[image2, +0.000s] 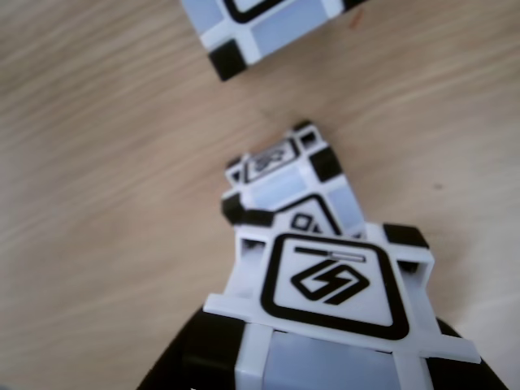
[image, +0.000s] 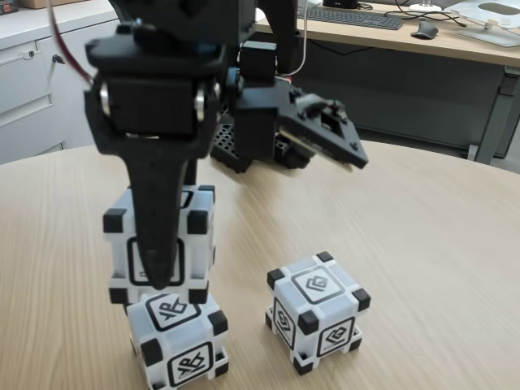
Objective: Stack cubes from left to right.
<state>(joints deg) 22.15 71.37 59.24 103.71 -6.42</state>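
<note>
Black pincer (image: 154, 272) pinching a white plastic cube with black corners (image: 199, 236), held above a matching lower cube (image: 179, 337); third cube (image: 317, 321) sits right.

A black robot arm reaches down over a round wooden table (image: 422, 244). Its gripper (image: 154, 272) grasps a white cube with black corners, the upper cube (image: 195, 231), one dark finger (image: 154, 236) lying across its front face. This cube is held above a second, the lower cube (image: 180, 340), slightly offset toward the back left. A third cube (image: 317, 321) stands apart to the right. Behind, a desk (image: 390, 36) carries a keyboard (image: 353, 16) and mouse (image: 424, 30).
</note>
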